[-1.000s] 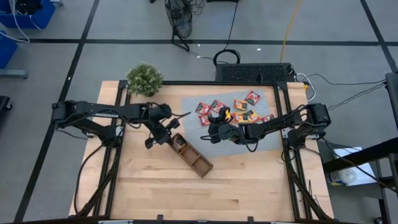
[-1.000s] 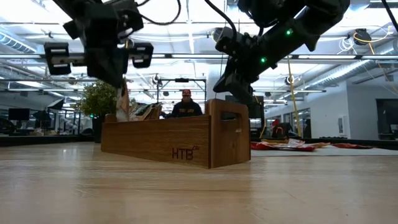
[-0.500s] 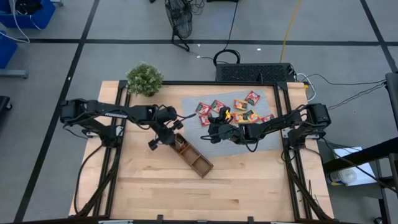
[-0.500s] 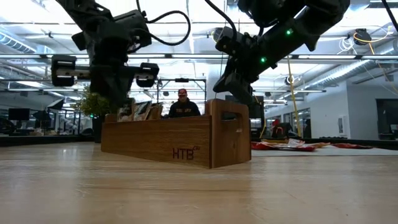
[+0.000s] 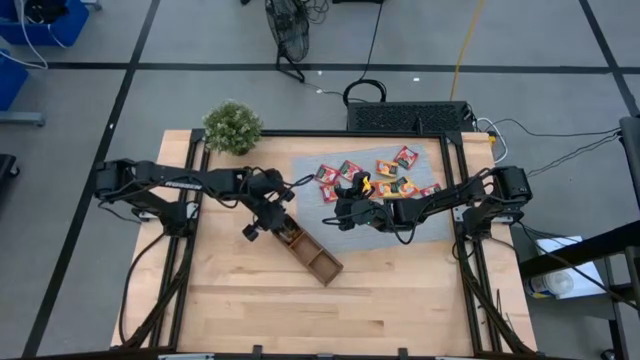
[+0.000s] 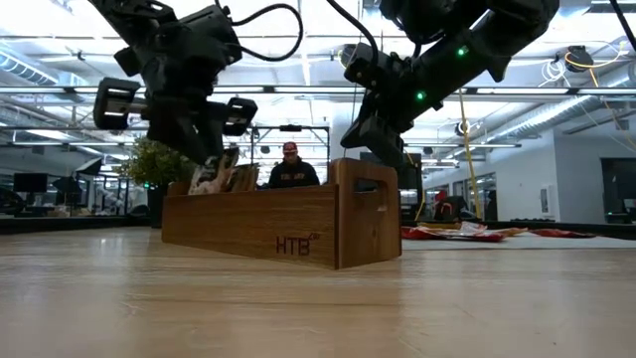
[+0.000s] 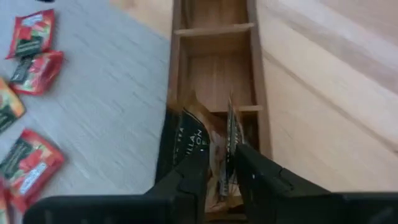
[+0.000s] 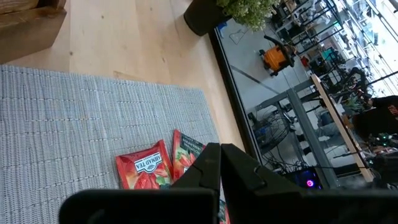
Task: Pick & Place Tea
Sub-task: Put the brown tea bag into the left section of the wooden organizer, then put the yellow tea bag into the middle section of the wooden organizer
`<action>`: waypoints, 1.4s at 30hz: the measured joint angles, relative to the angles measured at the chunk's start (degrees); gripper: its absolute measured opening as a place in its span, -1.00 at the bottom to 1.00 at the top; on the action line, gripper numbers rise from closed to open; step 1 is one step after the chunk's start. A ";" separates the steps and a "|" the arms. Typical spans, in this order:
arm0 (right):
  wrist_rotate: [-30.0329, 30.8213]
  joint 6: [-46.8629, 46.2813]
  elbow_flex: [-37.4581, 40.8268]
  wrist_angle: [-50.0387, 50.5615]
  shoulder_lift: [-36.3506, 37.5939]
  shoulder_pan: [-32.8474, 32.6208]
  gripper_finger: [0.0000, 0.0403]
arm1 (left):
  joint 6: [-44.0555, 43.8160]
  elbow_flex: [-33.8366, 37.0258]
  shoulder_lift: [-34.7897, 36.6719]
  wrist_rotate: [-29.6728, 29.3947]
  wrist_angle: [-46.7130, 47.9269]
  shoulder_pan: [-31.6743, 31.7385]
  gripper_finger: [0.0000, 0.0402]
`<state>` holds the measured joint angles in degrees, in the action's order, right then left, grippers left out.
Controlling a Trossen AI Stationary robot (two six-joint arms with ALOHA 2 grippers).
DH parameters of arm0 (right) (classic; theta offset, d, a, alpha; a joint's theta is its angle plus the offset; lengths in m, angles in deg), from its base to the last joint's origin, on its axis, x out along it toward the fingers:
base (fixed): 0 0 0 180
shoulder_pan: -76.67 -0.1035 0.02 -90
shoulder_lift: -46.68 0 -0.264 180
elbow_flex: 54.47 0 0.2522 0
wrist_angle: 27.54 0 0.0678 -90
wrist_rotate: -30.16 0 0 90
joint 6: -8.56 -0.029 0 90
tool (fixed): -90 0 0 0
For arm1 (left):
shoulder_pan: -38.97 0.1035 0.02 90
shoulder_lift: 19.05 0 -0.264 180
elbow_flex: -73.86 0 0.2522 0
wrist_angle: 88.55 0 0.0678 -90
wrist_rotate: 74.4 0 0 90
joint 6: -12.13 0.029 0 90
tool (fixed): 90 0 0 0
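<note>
My left pincer [image 7: 217,171] over tray [image 7: 214,68] end compartment, fingers parted slightly around sachet [image 7: 231,140] standing among others there, upright to save room. My right pincer [image 8: 221,163] pressed together, empty, above loose tea [image 5: 378,176] on mat [image 5: 340,205].

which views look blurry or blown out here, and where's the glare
Low view: ceiling lights behind the arms glare white, leaving the left gripper and the wooden tray backlit, with the near tabletop soft. Left wrist view: the tea sachets and the own fingers are smeared. Right wrist view: the room beyond the table is washed out. High view: evenly lit.
</note>
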<state>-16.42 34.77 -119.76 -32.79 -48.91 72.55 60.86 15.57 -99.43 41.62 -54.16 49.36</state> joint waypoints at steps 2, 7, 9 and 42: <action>0.00 -0.02 0.00 0.00 0.00 0.00 -1.00 | -0.09 0.06 0.62 -1.88 0.63 0.02 -0.52; 0.01 -0.06 0.00 0.02 0.00 0.00 -1.00 | -1.48 0.09 3.32 -5.39 -0.07 0.01 -0.45; 0.09 -0.70 0.00 0.03 0.00 0.00 -1.00 | -2.23 -0.04 5.06 -6.35 -2.22 -0.20 -0.43; 0.03 -23.40 21.57 -6.47 17.63 1.18 -1.00 | -17.29 3.23 15.42 38.45 -6.10 28.88 -0.41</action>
<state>-16.39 11.37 -98.20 -39.25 -31.28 73.73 43.57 18.80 -84.01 80.06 -60.27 78.24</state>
